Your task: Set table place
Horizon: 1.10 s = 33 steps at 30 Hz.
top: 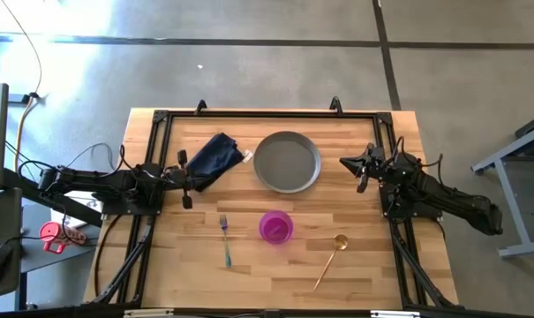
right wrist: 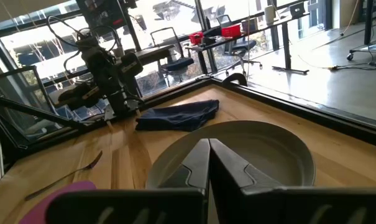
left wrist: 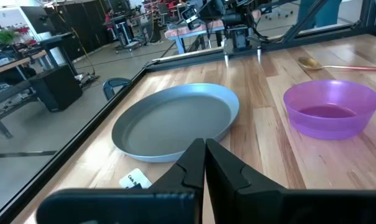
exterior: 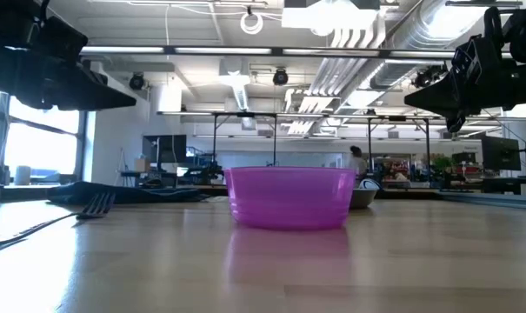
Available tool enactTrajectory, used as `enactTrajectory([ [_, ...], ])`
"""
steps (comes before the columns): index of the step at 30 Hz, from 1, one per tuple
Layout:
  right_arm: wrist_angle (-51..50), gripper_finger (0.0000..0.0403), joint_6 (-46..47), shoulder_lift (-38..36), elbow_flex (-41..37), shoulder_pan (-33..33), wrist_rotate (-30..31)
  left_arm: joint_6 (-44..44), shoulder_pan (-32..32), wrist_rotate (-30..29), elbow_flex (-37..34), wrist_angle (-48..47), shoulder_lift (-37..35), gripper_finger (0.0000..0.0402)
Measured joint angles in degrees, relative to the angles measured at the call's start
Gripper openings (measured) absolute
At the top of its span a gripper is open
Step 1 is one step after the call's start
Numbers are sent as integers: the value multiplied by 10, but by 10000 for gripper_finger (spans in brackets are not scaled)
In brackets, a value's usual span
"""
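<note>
The round grey plate point(top: 287, 162) lies at the far middle of the table point(top: 372, 265). The dark navy napkin point(top: 215, 159) lies crumpled to its left, and its white tag point(left wrist: 135, 180) shows in the left wrist view. The magenta bowl point(top: 276, 226) stands nearer the front, the teal-handled fork point(top: 225, 240) to its left and the gold spoon point(top: 330, 261) to its right. My left gripper point(top: 199, 179) is shut and empty at the napkin's left edge, raised above the table. My right gripper point(top: 344, 162) is shut and empty, raised just right of the plate.
A black metal frame point(top: 267, 115) edges the table, and both arm bases stand on its left and right sides. There is bare wood between the plate and the bowl, and along the front edge.
</note>
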Motion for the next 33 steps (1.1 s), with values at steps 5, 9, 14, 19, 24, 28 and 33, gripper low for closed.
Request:
enactTrajectory([
  [5, 0, 0, 0, 0, 0, 0, 0, 0, 0, 0, 0, 0, 0, 3],
  [9, 0, 0, 0, 0, 0, 0, 0, 0, 0, 0, 0, 0, 0, 3],
  [14, 0, 0, 0, 0, 0, 0, 0, 0, 0, 0, 0, 0, 0, 3],
  [19, 0, 0, 0, 0, 0, 0, 0, 0, 0, 0, 0, 0, 0, 3],
  [24, 0, 0, 0, 0, 0, 0, 0, 0, 0, 0, 0, 3, 0, 3],
  [28, 0, 0, 0, 0, 0, 0, 0, 0, 0, 0, 0, 3, 0, 3],
  [33, 0, 0, 0, 0, 0, 0, 0, -26, 0, 0, 0, 3, 0, 3],
])
